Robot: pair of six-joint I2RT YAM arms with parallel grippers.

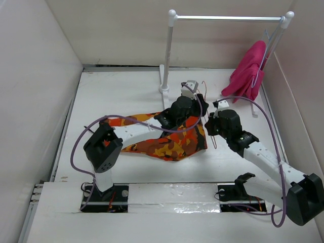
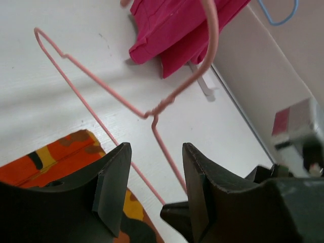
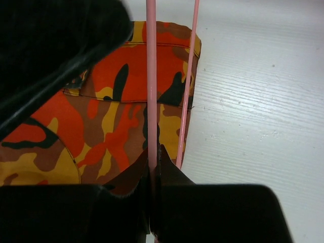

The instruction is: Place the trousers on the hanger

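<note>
The camouflage trousers (image 1: pixel 167 140) lie flat on the white table, under the left arm; they also show as the trousers (image 2: pixel 48 157) and the trousers (image 3: pixel 101 116) in the wrist views. The salmon-pink hanger (image 2: pixel 101 98) is tilted just past the cloth's right edge, its hook near the pink garment. My right gripper (image 3: pixel 152 169) is shut on one wire of the hanger (image 3: pixel 151 76); the right gripper (image 1: pixel 210 123) sits beside the trousers' right edge. My left gripper (image 2: pixel 154 182) is open, with the hanger's wires running beyond the gap between its fingers; the left gripper (image 1: pixel 201 106) hovers over the trousers' right end.
A white tube rail frame (image 1: pixel 172 50) stands at the back. A magenta garment (image 1: pixel 250 71) hangs at its right end on a pale wire hanger (image 2: pixel 278 20). White walls close in the table on the left, back and right.
</note>
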